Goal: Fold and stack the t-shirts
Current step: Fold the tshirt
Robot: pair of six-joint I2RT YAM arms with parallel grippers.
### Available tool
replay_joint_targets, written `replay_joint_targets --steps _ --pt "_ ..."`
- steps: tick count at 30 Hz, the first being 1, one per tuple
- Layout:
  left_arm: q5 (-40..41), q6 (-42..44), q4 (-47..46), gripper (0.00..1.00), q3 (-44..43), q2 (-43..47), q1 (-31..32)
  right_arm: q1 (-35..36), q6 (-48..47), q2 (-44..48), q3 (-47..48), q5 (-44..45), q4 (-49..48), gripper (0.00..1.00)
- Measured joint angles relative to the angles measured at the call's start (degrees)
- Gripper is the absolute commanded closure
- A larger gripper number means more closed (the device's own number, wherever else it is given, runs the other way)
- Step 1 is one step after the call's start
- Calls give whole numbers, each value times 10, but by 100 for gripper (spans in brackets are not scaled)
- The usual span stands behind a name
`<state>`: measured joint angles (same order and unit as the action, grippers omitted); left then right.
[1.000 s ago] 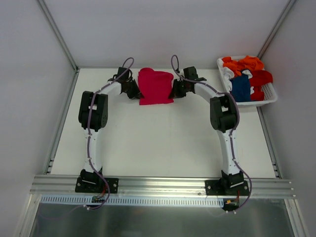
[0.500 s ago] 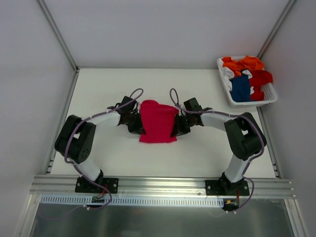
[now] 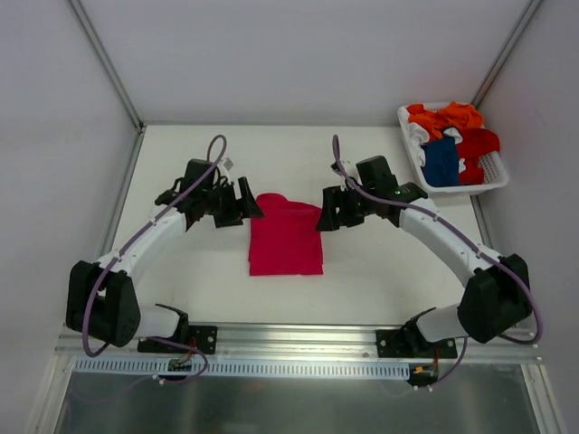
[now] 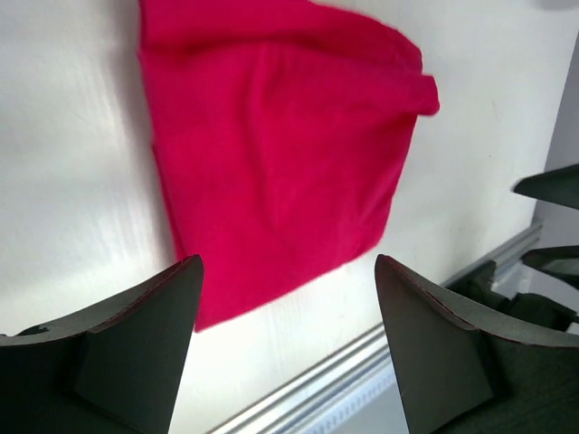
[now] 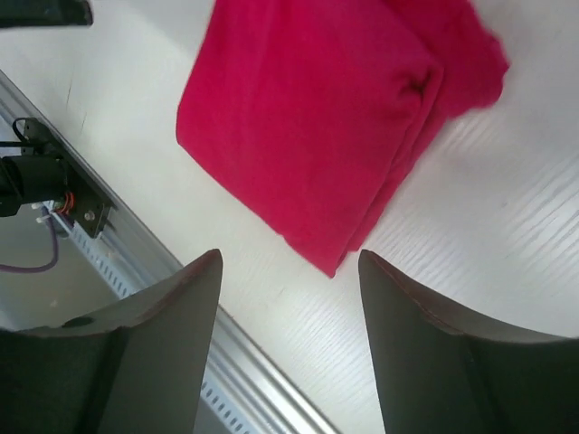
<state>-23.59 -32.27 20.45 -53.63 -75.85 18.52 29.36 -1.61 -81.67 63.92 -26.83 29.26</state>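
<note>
The crimson-pink t-shirt (image 3: 285, 235) lies folded into a flat rectangle on the white table, midway between the arms; it also fills the left wrist view (image 4: 280, 145) and the right wrist view (image 5: 335, 117). My left gripper (image 3: 244, 202) hovers just off its upper left corner, jaws open and empty. My right gripper (image 3: 327, 213) hangs by its upper right corner, also open with nothing between the fingers. In both wrist views the cloth lies beyond the fingertips, untouched. Orange (image 3: 445, 117), red (image 3: 477, 142) and dark blue (image 3: 441, 161) t-shirts sit piled in the basket.
The white slatted basket (image 3: 496, 174) stands at the table's back right corner. A metal rail (image 3: 298, 339) runs along the near edge by the arm bases. Grey walls close in the left, back and right sides.
Both grippers have let go of the crimson-pink t-shirt and opened. They drew it toward the near edge, laid it down, then pulled outward and up from its sides.
</note>
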Motion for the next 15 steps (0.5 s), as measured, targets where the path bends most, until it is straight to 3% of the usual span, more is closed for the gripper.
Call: replay_joint_targets --steps 5,10,15 --pt "-28 79 -14 24 -59 -53 -71 -2 -89 8 9 12 -28 36" --pt "-68 146 -77 24 -70 -115 -97 -6 -170 -99 62 27 -34 27" --pt "-117 169 -130 24 -70 -150 -97 -8 -220 -178 102 49 -37 25"
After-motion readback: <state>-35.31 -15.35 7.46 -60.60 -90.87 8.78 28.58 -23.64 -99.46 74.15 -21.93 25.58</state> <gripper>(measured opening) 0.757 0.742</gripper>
